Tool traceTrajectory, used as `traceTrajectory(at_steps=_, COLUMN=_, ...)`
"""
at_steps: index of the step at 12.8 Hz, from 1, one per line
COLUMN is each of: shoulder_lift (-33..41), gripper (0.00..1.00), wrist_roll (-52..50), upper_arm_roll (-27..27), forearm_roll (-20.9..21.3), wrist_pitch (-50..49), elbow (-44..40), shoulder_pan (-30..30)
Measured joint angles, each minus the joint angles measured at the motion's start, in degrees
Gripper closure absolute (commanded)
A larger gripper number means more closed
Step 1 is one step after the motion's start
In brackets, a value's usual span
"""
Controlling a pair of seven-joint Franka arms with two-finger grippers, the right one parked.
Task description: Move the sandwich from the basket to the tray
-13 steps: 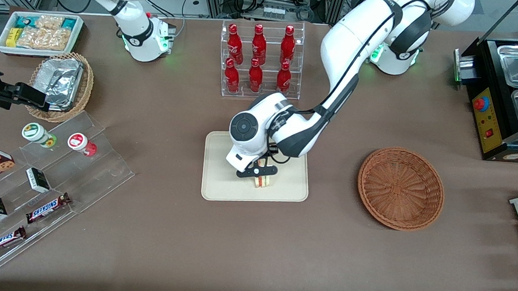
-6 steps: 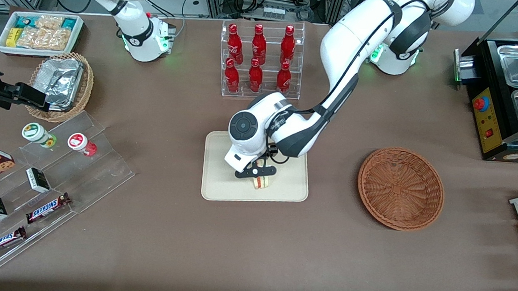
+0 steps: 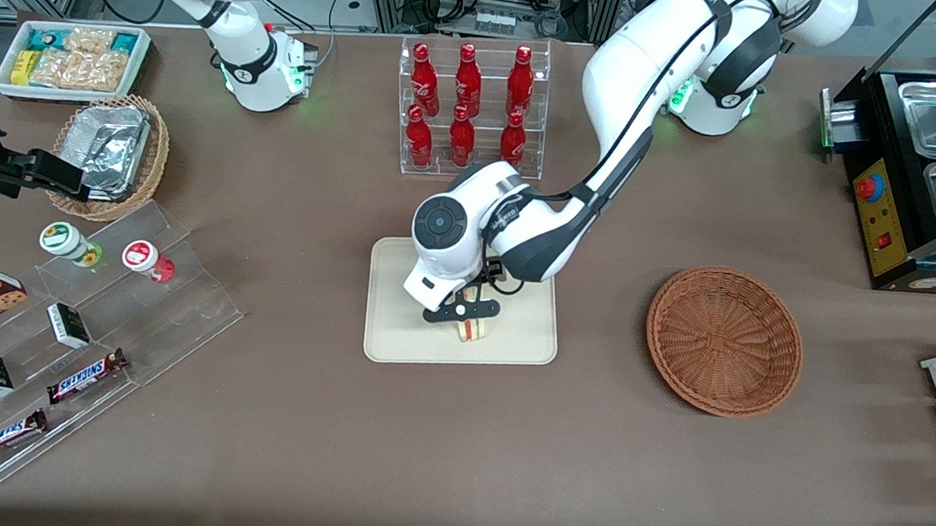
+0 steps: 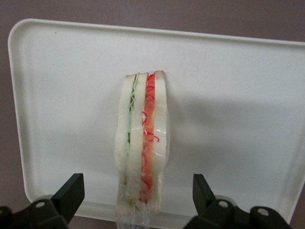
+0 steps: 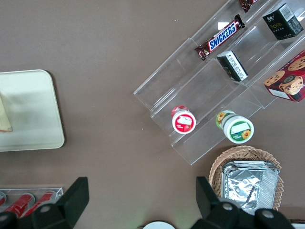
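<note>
Sandwich (image 4: 141,143) stands on edge on the tray (image 3: 394,337), roughly at its center. The wrist view shows the gripper (image 4: 138,198) spread wide, fingers (image 4: 71,191) clear of the bread; the front view hides that but shows the basket (image 3: 724,340) empty.

I see a big brown table (image 3: 293,417). The tray (image 3: 395,324) lies near its middle, and my gripper (image 3: 464,312) hangs open over it. The basket (image 3: 724,340) sits toward my working arm's end. A rack of red bottles (image 3: 469,110) stands near the edge farthest from the front camera.
</note>
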State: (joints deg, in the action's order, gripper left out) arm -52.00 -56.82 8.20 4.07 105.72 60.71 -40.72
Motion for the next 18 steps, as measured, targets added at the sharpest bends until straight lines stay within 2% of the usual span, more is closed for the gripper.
traceTrajectory(at_steps=7, shoulder_lift=5.36, gripper=0.00, wrist_roll=0.29, upper_arm_roll=-0.36, forearm_roll=0.29, wrist_pitch=-1.49, elbow=-0.21, shoulder_pan=0.56)
traceTrajectory(at_steps=11, shoulder_lift=9.17, gripper=0.00, wrist_roll=3.42, upper_arm_roll=-0.46, forearm_roll=0.28, wrist_pitch=-3.71, elbow=-0.23, shoulder_pan=3.90)
traceTrajectory(at_steps=14, shoulder_lift=12.63, gripper=0.00, wrist_roll=9.94, upper_arm_roll=-0.45, forearm_roll=-0.33, wrist_pitch=-7.50, elbow=0.79, shoulder_pan=7.02)
traceTrajectory(at_steps=18, shoulder_lift=20.40, gripper=0.00, wrist_roll=24.63, upper_arm_roll=-0.52, forearm_roll=-2.76, wrist_pitch=-7.68, elbow=9.84, shoulder_pan=14.10)
